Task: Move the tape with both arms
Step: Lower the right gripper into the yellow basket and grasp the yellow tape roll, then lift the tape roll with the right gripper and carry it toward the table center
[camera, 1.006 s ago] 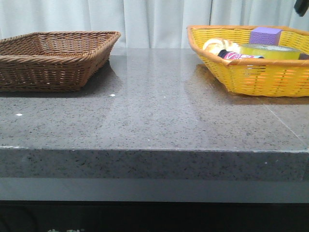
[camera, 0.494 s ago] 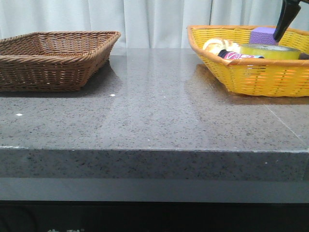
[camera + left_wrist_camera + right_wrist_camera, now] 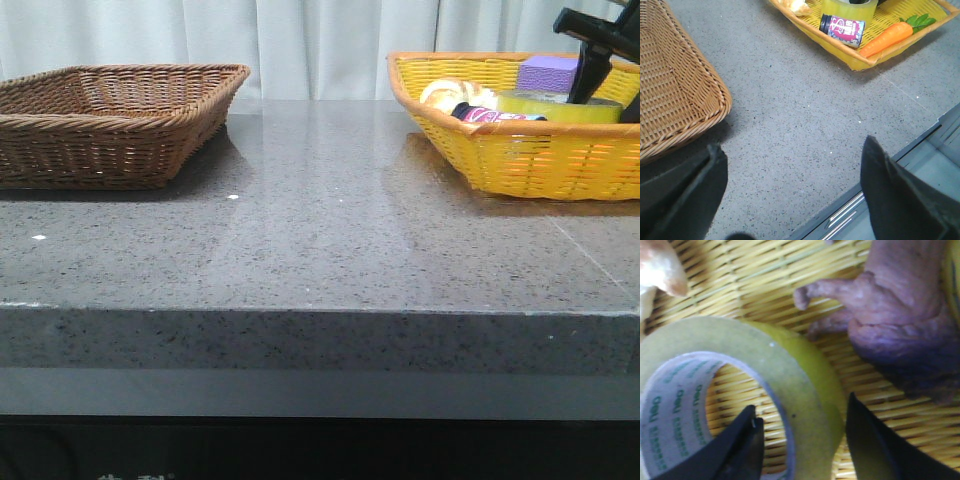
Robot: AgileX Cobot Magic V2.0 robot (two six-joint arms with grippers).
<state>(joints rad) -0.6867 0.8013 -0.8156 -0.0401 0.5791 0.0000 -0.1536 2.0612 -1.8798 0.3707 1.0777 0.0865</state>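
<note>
The tape, a wide yellow roll with a white core printed green, lies flat in the yellow basket. It also shows in the front view and the left wrist view. My right gripper is open and straddles the roll's wall, one finger inside the core and one outside. In the front view the right gripper reaches down onto the roll. My left gripper is open and empty above the grey table near its front edge.
A purple block and a purple wrinkled thing lie by the tape. A small can, a carrot and a bread-like item share the yellow basket. A brown wicker basket stands at the left.
My right gripper has come down from the upper right into the yellow basket and now straddles the tape's wall. The tape has not moved.
</note>
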